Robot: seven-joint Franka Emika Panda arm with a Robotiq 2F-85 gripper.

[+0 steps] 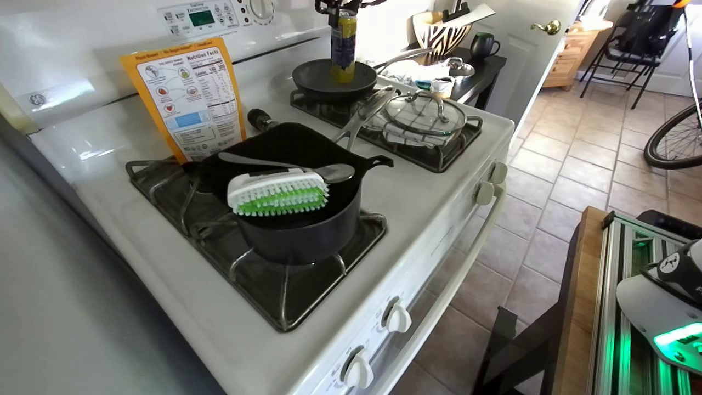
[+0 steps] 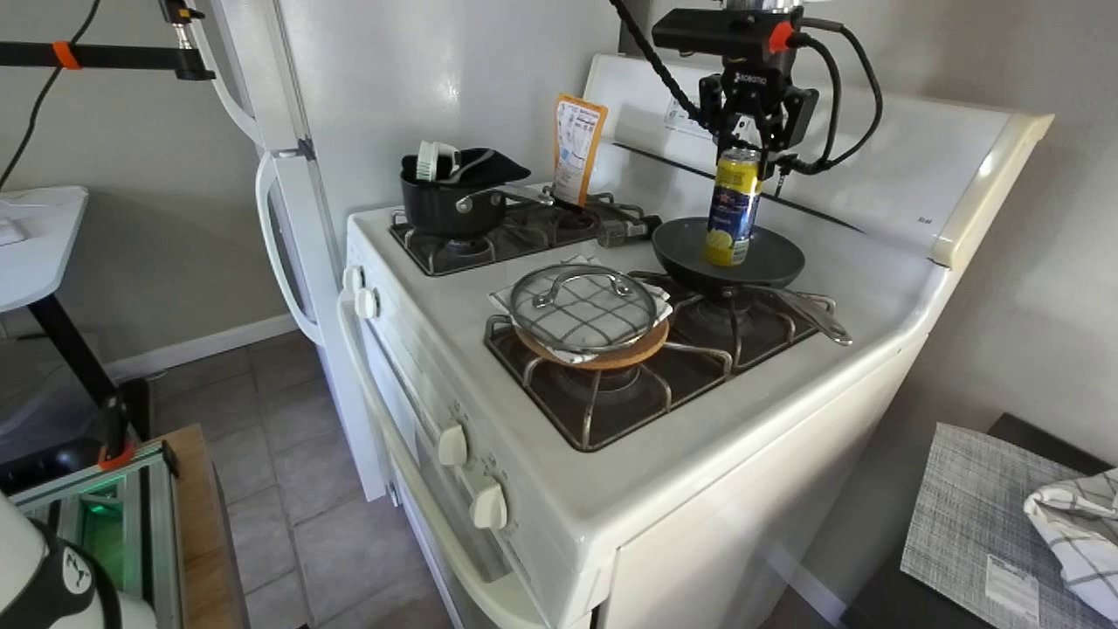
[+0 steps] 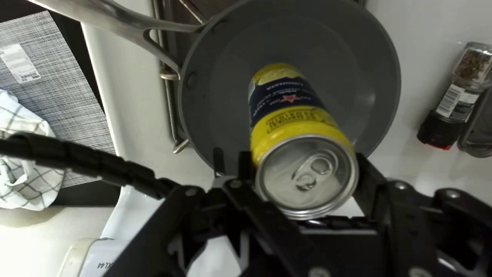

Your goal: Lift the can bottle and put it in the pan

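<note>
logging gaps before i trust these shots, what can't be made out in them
Can: wrist view, its body hides its base; whether that touches the pan, I can't tell.
Pot: in an exterior view, the brush hides part of the inside.
Display: in an exterior view, too small to read.
Fridge: in an exterior view, the top edge cuts it off.

1. In an exterior view I see a green-bristled brush [image 1: 278, 192] left of centre, a spoon [image 1: 337, 173] just above it.
2. Same view: I have an orange pouch [image 1: 186, 101] at upper left, a dark mug [image 1: 482, 46] at upper right.
3. A glass lid [image 1: 425, 112] covers a checked cloth [image 1: 419, 138], right of upper centre.
4. In my wrist view, a grinder [image 3: 453, 100] lies at right.
</note>
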